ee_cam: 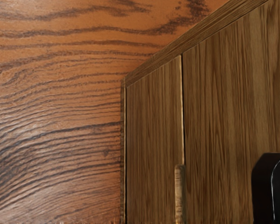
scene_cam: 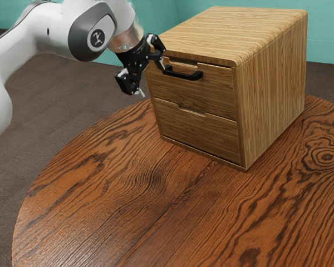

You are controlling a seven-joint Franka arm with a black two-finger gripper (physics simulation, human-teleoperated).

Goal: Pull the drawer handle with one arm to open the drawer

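Wooden cabinet [scene_cam: 267,83] on round table [scene_cam: 156,211], toward 1 o'clock of the tabletop. Black handle [scene_cam: 182,71] across top drawer [scene_cam: 211,92], lower drawer [scene_cam: 200,130] at its 6 o'clock. Gripper [scene_cam: 149,75] at 9 o'clock of handle, fingers [scene_cam: 157,54] apart, upper one just beside handle's end, nothing clamped. Top drawer front close to cabinet face; any gap unclear.
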